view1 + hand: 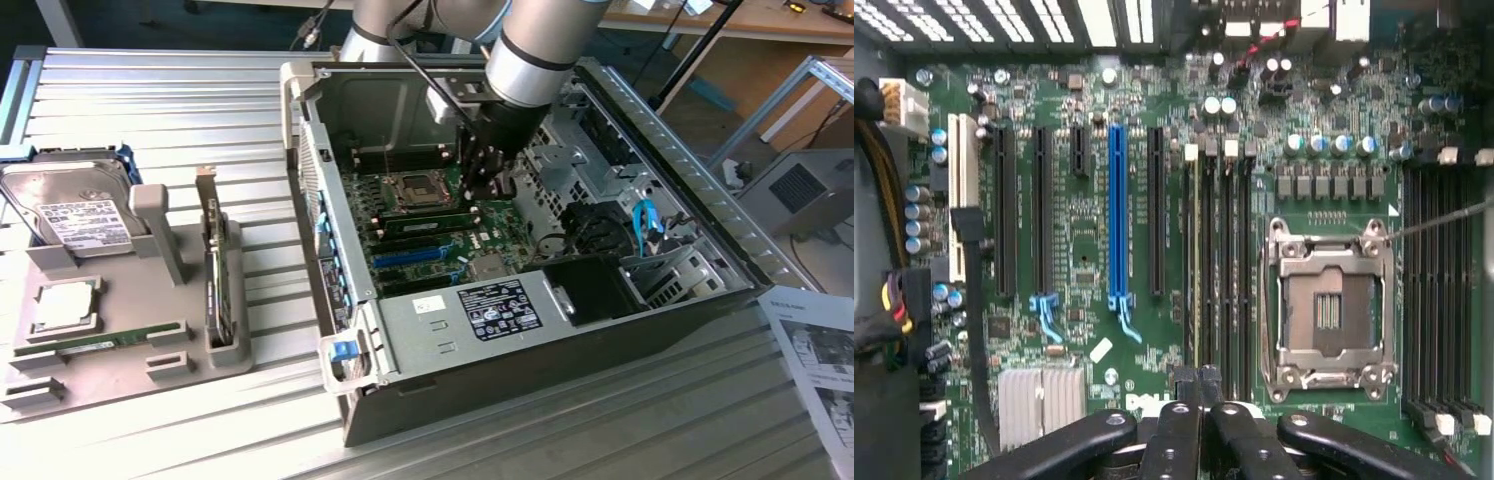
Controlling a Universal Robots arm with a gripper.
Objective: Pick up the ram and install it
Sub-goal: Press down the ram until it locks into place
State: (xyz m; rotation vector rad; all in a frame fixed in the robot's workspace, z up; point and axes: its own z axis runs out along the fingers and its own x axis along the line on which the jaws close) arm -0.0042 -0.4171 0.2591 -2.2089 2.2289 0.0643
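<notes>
Inside the computer case (400, 340), the gripper (1199, 385) was held closed just over the motherboard (1084, 260); the ram (1194, 260) was seen seated in a slot beside the processor socket (1329, 310), apparently already installed.

open computer case (441, 345), hard drive (74, 215), parts tray (80, 345)

The open computer case with its bare grey sheet-metal walls (441, 330) looks matt, the green fibreglass motherboard (1089, 250) is kinda glossy, its black plastic slots (1226, 260) smooth, and the ribbed aluminium table (174, 100) brushed.
</notes>
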